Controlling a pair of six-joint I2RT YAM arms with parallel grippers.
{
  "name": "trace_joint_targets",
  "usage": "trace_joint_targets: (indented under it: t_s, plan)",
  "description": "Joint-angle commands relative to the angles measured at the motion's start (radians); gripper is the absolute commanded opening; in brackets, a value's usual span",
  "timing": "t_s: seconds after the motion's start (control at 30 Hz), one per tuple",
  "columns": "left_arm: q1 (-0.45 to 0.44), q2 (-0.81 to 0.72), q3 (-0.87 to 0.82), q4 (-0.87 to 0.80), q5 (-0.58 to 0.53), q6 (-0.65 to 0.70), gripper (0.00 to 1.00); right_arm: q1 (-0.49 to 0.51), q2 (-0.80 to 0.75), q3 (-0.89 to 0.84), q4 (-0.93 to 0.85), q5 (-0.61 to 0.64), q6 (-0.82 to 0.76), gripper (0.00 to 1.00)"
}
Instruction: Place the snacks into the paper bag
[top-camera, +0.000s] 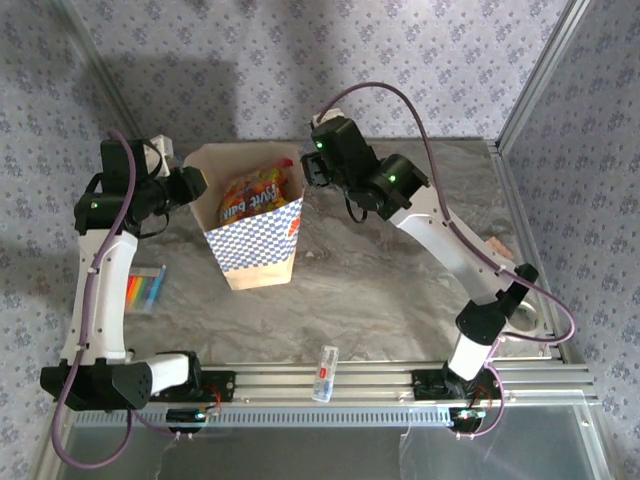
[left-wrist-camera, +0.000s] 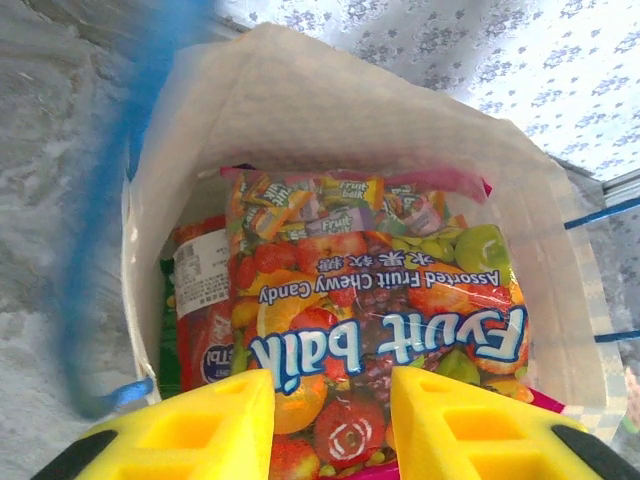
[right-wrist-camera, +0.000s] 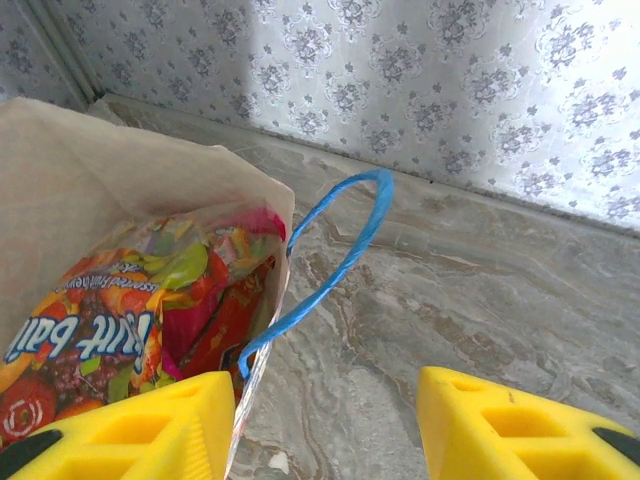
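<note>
Left claw (left-wrist-camera: 332, 395) hangs parted and empty over the tan kraft paper bag (top-camera: 255, 255) with its blue-checked band, upright on the marbled grey bench (top-camera: 390, 290). Glossy fruit-print snack packets (left-wrist-camera: 370, 300) lie inside. Right claw (right-wrist-camera: 325, 390), wide, perhaps brushes the rim.

The tan kraft paper bag with a blue-and-white checkered upper band (top-camera: 252, 245) looks matt and faintly fibrous inside, with thin blue cord handles (right-wrist-camera: 335, 245). The fruit-printed plastic candy packet (left-wrist-camera: 380, 300) in it is glossy and crinkled. The grey marbled counter (top-camera: 390, 290) appears smooth with a soft sheen, the yellow moulded plastic fingers (left-wrist-camera: 190, 425) look matt, and the ribbed silver rail (top-camera: 340, 383) reads as brushed metal.
</note>
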Motion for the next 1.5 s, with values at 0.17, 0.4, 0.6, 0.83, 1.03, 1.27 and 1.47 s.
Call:
trace_joint_targets:
  t_s: [0.17, 0.4, 0.6, 0.83, 1.03, 1.27, 1.47]
  plan:
    - [-0.015, 0.027, 0.087, -0.079, -0.115, 0.055, 0.37, -0.063, 0.054, 0.037, 0.011, -0.140, 0.061, 0.53]
    - [-0.024, 0.040, 0.150, -0.120, -0.070, 0.082, 0.37, -0.086, 0.058, 0.035, 0.049, -0.210, 0.077, 0.53]
    - [-0.031, 0.013, 0.197, -0.183, 0.013, 0.115, 0.41, -0.113, 0.061, 0.024, 0.083, -0.267, 0.101, 0.49]
    - [-0.032, -0.021, 0.303, -0.290, -0.108, 0.184, 0.48, -0.138, 0.093, 0.047, 0.083, -0.310, 0.118, 0.48]
    - [-0.030, 0.041, 0.379, -0.367, -0.294, 0.224, 0.51, -0.140, 0.117, 0.077, 0.078, -0.332, 0.112, 0.43]
    - [-0.029, 0.145, 0.395, -0.330, -0.337, 0.242, 0.52, -0.145, 0.143, 0.102, 0.072, -0.345, 0.112, 0.39]
    - [-0.028, 0.247, 0.431, -0.276, -0.362, 0.254, 0.48, -0.147, 0.185, 0.157, 0.049, -0.359, 0.108, 0.24]
